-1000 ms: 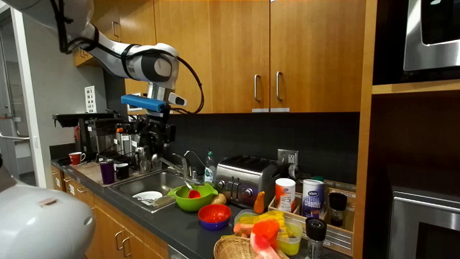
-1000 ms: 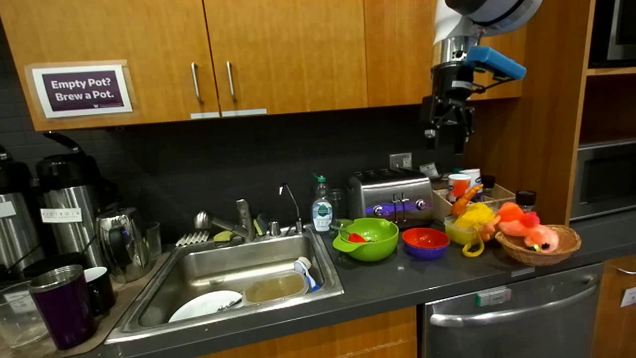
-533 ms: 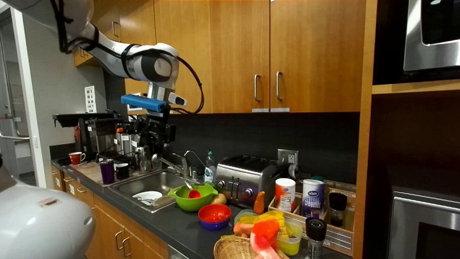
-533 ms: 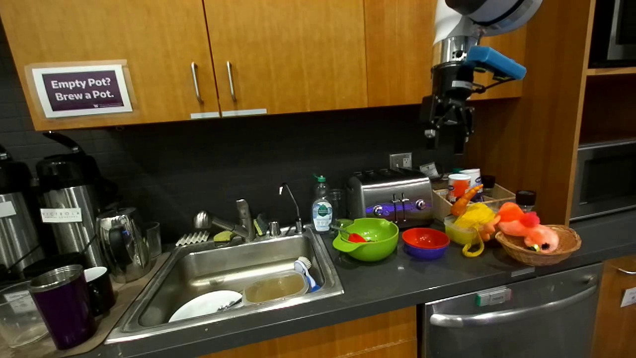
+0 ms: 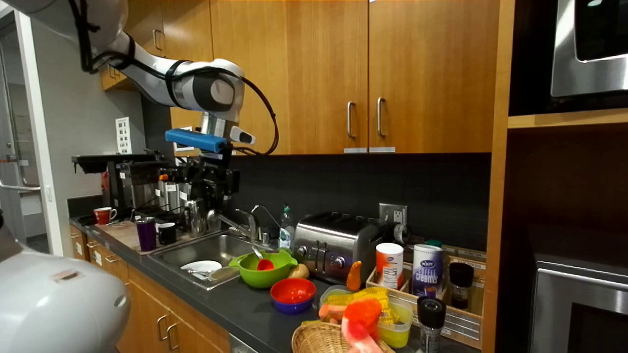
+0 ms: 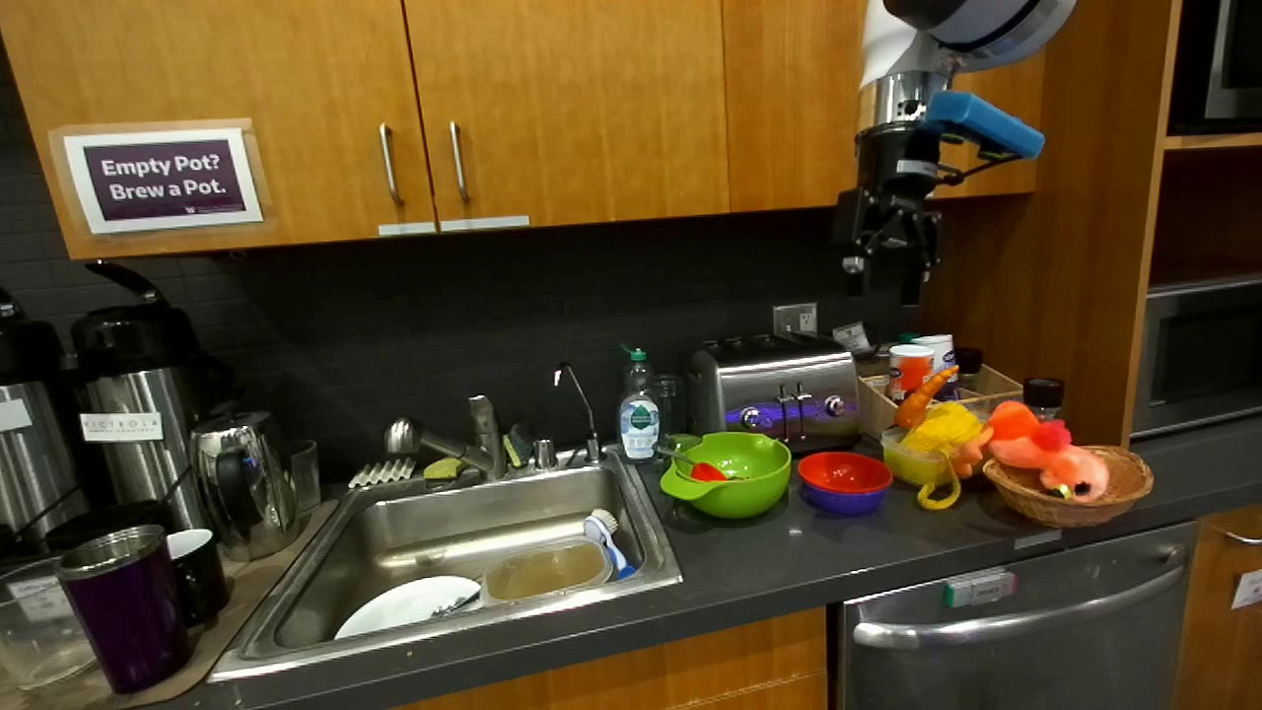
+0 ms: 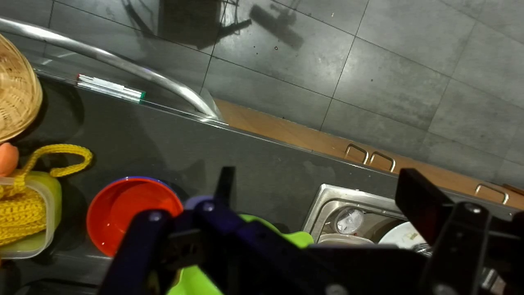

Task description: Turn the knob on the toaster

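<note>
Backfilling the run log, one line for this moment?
fingers: open, nothing held, high above counter | toaster: untouched | knobs: settings unreadable

Wooden cabinets [image 6: 567, 108], dark backsplash [image 6: 454, 316], grey tiled floor [image 7: 393, 78].

Counter [image 6: 779, 552] loaded right of the sink [image 6: 414, 513]

The toaster [image 6: 779, 390] stands on the far side, soap [image 6: 639, 419] just left of it, a box [image 6: 874, 406] just right. Nearer, left to right, sit the green bowl [image 6: 735, 496], blue bowl [image 6: 844, 500], tub [image 6: 904, 461] and basket [image 6: 1050, 509]. Left of the sink lies a mat [image 5: 118, 235].
</note>
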You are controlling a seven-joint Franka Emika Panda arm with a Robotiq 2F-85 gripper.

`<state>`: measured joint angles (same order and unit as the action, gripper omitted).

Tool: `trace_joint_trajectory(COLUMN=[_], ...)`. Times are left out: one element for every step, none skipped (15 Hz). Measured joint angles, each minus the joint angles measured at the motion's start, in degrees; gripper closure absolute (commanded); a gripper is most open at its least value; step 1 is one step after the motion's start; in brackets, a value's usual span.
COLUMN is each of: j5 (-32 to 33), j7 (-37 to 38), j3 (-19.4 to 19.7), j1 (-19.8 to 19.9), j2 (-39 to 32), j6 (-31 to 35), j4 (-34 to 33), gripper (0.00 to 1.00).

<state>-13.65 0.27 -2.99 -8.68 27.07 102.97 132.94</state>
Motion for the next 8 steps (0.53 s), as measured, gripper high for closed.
trace_joint_trajectory(j5=[0.0,0.0,0.12,0.38,0.94,1.7,2.79,4.09], j7=[0.0,0.0,0.0,-0.02,-0.03,-0.03,-0.03,-0.01], j3=[0.0,0.0,-0.04,-0.07,-0.16,-0.31,-0.47,-0.64], j1=[0.0,0.0,0.06,0.11,0.21,0.38,0.6,0.89], j2=[0.0,0.0,0.0,0.0,0.0,0.01,0.04,0.09], j6=[0.0,0.0,0.0,0.0,0.06,0.33,0.96,2.14], j4=[0.0,0.0,0.01,0.06,0.17,0.36,0.69,1.18], gripper=[0.0,0.0,0.0,0.0,0.0,0.0,0.0,0.0])
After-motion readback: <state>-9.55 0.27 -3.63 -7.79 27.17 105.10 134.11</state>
